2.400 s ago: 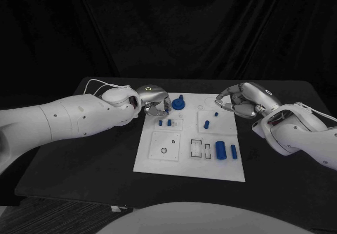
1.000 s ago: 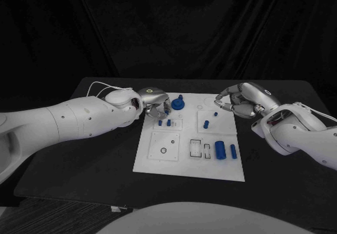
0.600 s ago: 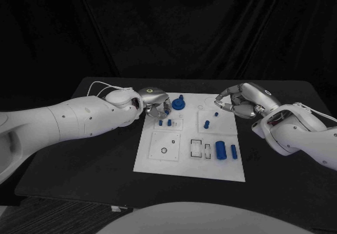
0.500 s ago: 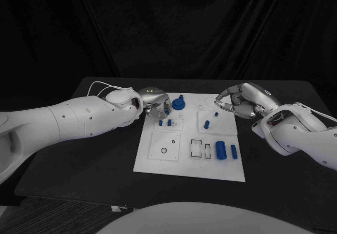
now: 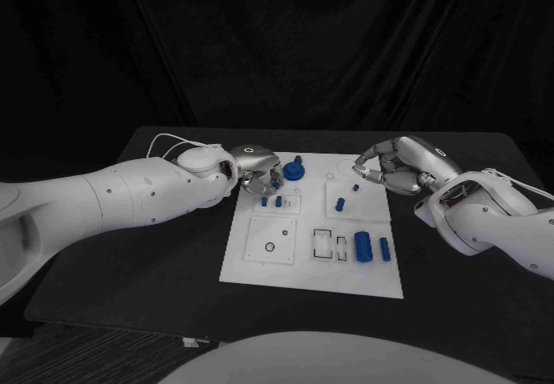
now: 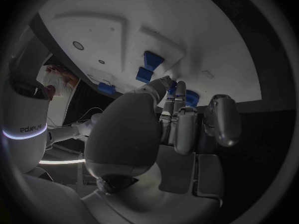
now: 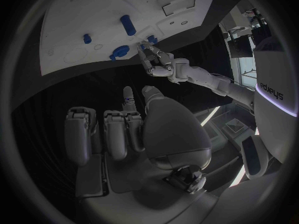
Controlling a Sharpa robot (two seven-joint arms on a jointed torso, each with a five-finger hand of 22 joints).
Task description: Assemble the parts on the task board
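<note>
near the front of the white flat task board [image 5: 260, 268], a blue cylinder [image 5: 363, 246] lies unplaced. farther back, the left hand [image 5: 256, 170] has been shifted slightly right toward the blue round knob part [image 5: 295, 170], fingers curled, holding a small blue part. the right hand [image 5: 387, 166] is kept curled, empty, far right.

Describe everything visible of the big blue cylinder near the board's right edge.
The big blue cylinder is a smooth, matte, plastic-looking round bar lying flat on the white task board, its long axis running front to back. A thinner blue bar lies parallel on its right, a rectangular cutout on its left. Neither hand touches it.
</note>
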